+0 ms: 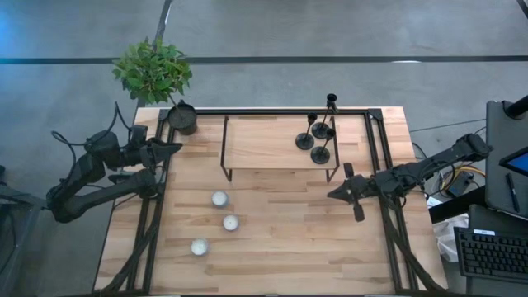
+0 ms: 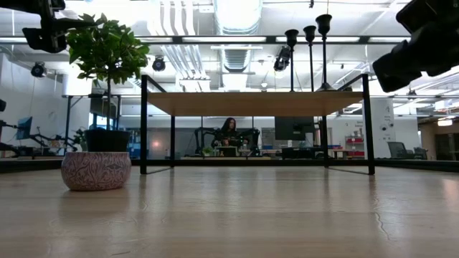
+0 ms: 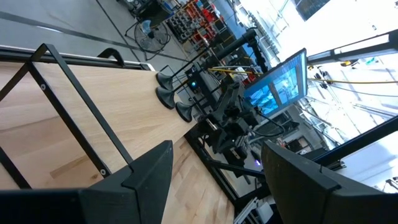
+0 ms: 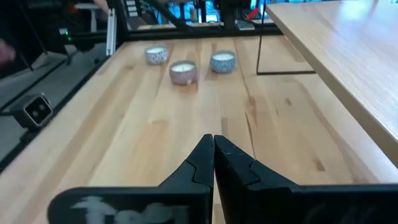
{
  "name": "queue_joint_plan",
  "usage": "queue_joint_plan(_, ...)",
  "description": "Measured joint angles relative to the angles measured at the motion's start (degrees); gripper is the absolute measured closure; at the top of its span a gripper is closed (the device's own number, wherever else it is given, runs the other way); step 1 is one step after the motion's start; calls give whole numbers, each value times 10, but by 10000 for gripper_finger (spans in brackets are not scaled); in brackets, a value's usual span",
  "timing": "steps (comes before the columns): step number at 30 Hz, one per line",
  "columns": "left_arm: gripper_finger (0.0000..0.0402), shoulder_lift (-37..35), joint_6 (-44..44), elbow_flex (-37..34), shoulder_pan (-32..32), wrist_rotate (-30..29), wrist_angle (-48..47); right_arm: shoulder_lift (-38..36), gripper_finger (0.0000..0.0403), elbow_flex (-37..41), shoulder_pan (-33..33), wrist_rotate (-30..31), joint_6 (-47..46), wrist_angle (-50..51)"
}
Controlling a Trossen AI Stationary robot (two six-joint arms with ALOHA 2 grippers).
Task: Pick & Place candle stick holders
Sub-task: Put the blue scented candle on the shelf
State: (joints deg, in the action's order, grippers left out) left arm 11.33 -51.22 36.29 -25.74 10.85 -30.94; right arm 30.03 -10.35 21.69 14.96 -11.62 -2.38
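Three black candle stick holders [image 1: 318, 136] stand together on the right end of a small raised wooden shelf [image 1: 264, 144] with a thin black metal frame, which sits at the far middle of the wooden table [image 1: 272, 247]. In the low view their stems [image 2: 310, 57] rise side by side above the shelf top, each ending in a small cup, and the left wrist view shows their flared round bases [image 3: 168, 96] close together on the shelf board, though whether the bases touch cannot be told. The left gripper [image 1: 169, 148] hangs at the far left edge of the table, just beside a dark pot holding a green plant [image 1: 153, 70], well apart from the holders; its two dark fingers [image 3: 149, 180] stand partly apart with nothing between them. The right gripper [image 1: 356, 196] is over the right side of the table, nearer than the shelf and just off its right front leg; its fingertips [image 4: 213, 146] are pressed together and it holds nothing. Three small white tealight candles [image 1: 219, 199] lie in a loose diagonal row on the table between the arms, nearer than the shelf, and the right wrist view shows them in patterned cups [image 4: 183, 72]. In the low view one such patterned cup [image 2: 95, 170] sits large at the left. Far behind the table a person [image 2: 229, 132] sits at a desk.
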Motion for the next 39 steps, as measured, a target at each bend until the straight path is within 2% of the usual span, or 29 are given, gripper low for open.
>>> queue_joint_plan(5, 161, 0, 0, 0, 0, 0, 0, -21, 394, 1, 0, -2, 13, 30)
queue_joint_plan(12, 161, 0, 0, 0, 0, 0, 0, -59, 394, 10, 0, -47, 11, 49)
queue_joint_plan(16, 161, 0, -4, 0, 0, 0, 0, -84, 394, 21, 0, -50, 7, 53)
queue_joint_plan(21, 161, 0, -61, 0, 0, 0, 0, -121, 394, 40, 0, -50, 7, 55)
queue_joint_plan(39, 161, 0, -59, 0, 0, 0, 0, -184, 394, 62, 0, -65, -31, 123)
